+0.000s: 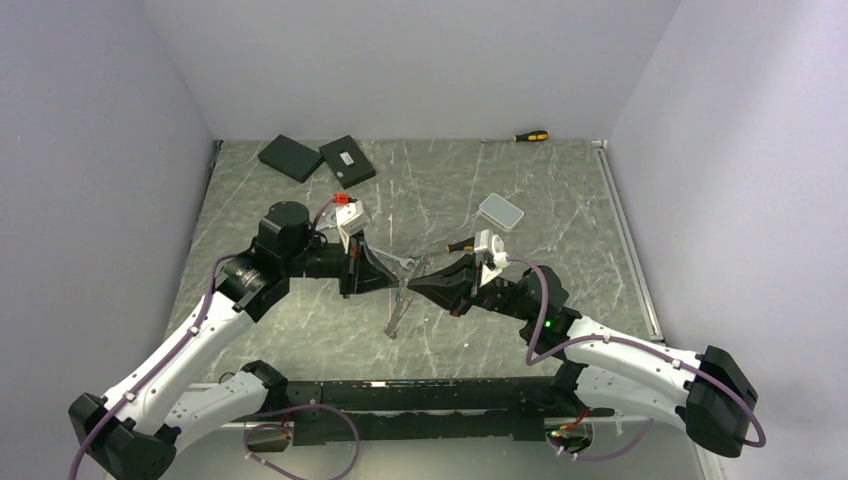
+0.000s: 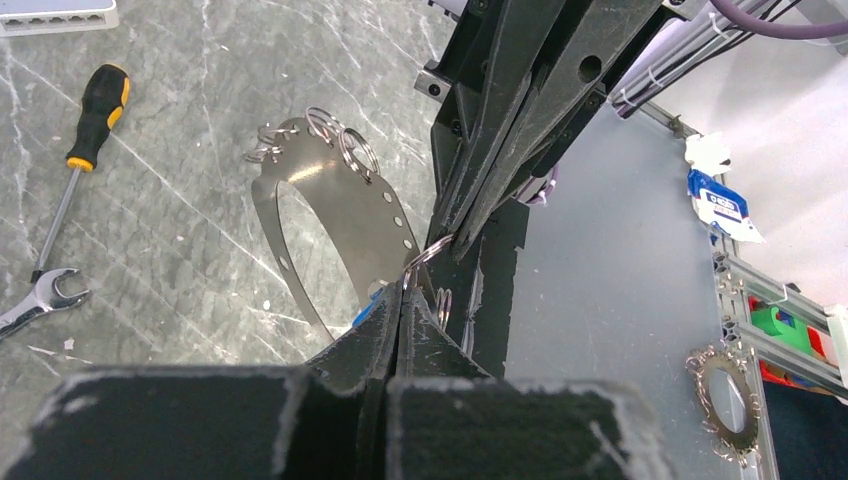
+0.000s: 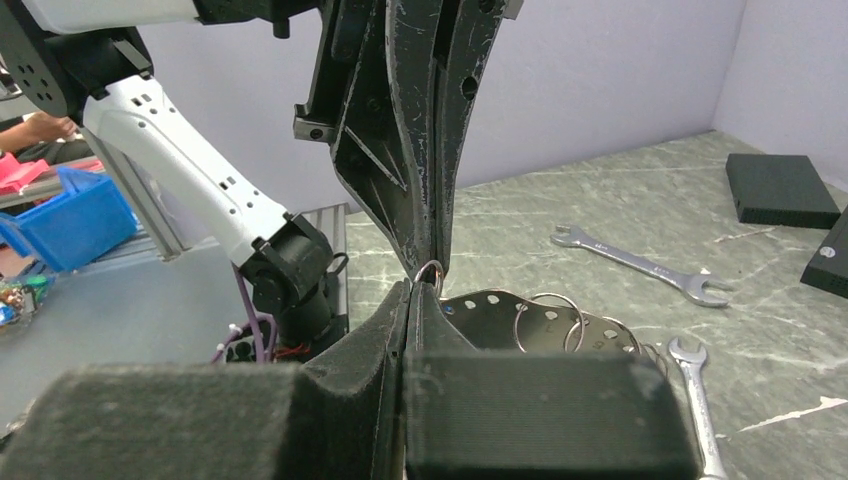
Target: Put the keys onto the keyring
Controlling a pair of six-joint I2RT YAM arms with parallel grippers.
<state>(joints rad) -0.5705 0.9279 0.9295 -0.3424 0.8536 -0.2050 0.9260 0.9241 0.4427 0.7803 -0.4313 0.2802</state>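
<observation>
Left end effector [image 2: 403, 300]: clenched, its tips pinching one side of the keyring [image 2: 428, 254]
Right end effector [image 3: 412, 295]: clenched too, nose to nose with the left, gripping the same ring from the opposite side
Keyring: small wire loop held up over the middle of the counter [image 1: 560, 200], between the two tips; a perforated metal band [image 2: 375, 215] bearing further split rings [image 2: 355, 150] seems to hang from it
Loose tools: double open-ended spanner [image 3: 630, 263] and second spanner [image 3: 697, 410] lie flat on the counter, on the far-edge side of the tips, apart from the ring, neither touched
Step in hand: judged as steadying or prising the ring; no key is on it yet
Next move: probably both end effectors stay at the ring and go on working it; feeding a key into the wire's split calls for fine alignment
</observation>
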